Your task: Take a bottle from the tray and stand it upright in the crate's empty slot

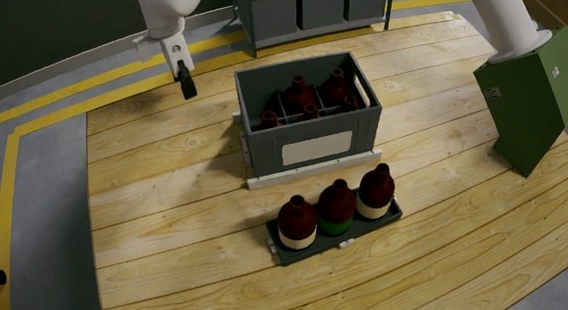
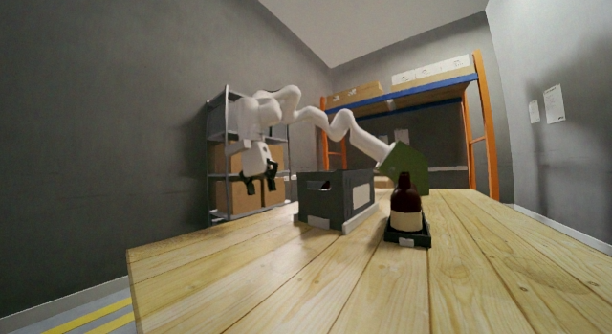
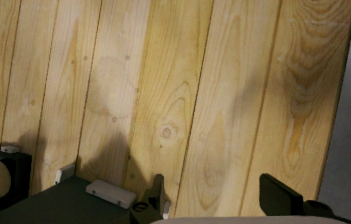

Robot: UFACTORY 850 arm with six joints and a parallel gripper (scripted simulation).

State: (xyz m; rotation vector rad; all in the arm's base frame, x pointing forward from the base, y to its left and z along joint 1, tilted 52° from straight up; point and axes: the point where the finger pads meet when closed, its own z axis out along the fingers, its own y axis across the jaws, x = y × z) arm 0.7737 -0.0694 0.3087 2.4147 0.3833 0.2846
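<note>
A dark grey crate [image 1: 266, 146] [image 2: 330, 207] stands mid-table with five brown bottles [image 1: 298, 91] in its slots; the back left slot [image 1: 263, 99] is empty. In front of it a dark tray [image 1: 326, 244] [image 2: 406, 237] holds three brown bottles: one with a cream label [image 1: 296, 222] [image 2: 405, 202], one with a green label [image 1: 335, 209], and another with a cream label [image 1: 376, 192]. My gripper [image 1: 186, 85] [image 2: 259, 183] [image 3: 211, 190] is open and empty. It hangs above the table's far left corner, left of the crate. A corner of the crate [image 3: 51, 206] shows in the wrist view.
White rails [image 1: 311, 170] lie along the crate's base. The arm's green pedestal [image 1: 528, 106] stands at the right. A grey shelf unit [image 1: 311, 12] stands behind the table. The table's far edge [image 1: 88, 168] lies near the gripper.
</note>
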